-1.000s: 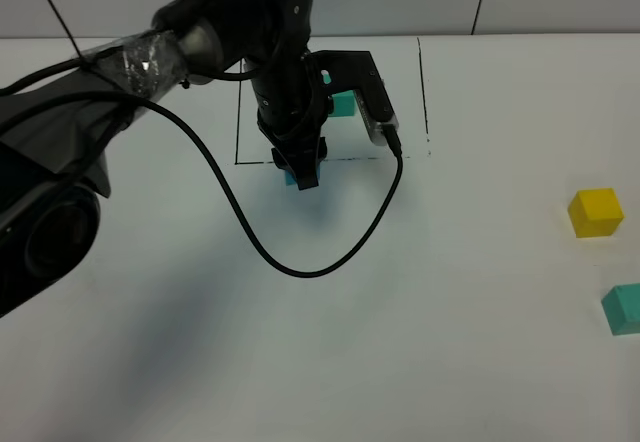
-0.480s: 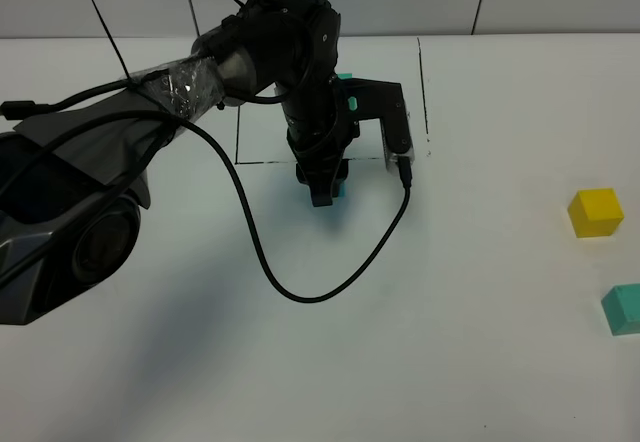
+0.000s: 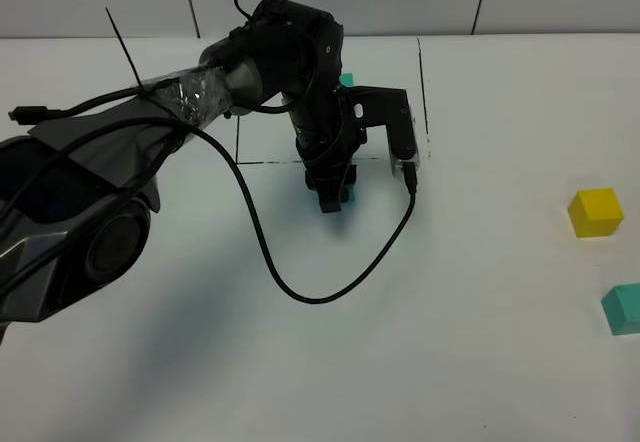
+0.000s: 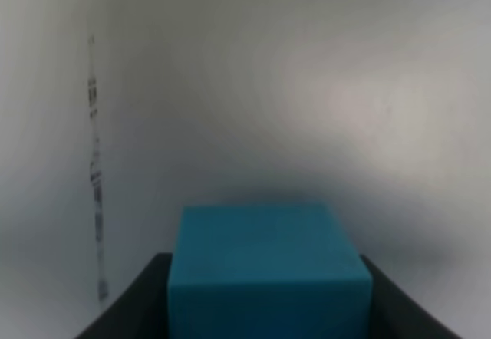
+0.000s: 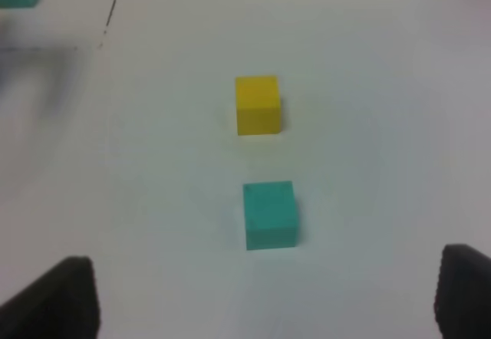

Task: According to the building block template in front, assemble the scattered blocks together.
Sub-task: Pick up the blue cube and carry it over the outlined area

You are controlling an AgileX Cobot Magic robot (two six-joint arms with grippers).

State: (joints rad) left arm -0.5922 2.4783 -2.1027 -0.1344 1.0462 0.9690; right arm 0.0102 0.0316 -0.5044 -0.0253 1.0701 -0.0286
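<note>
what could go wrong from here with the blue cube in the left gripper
1. The left gripper holds the blue cube just outside the drawn outline, and the arm hides most of the template in the high view; placing it could nudge those cubes.
2. The camera cable loops low over the table and might drag the cube after release.

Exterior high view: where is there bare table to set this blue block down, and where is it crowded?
Bare table lies between the cable loop and the yellow cube and teal cube, and along the near edge below the cable. It is crowded by the black outline, where the left end effector holds the blue block.
</note>
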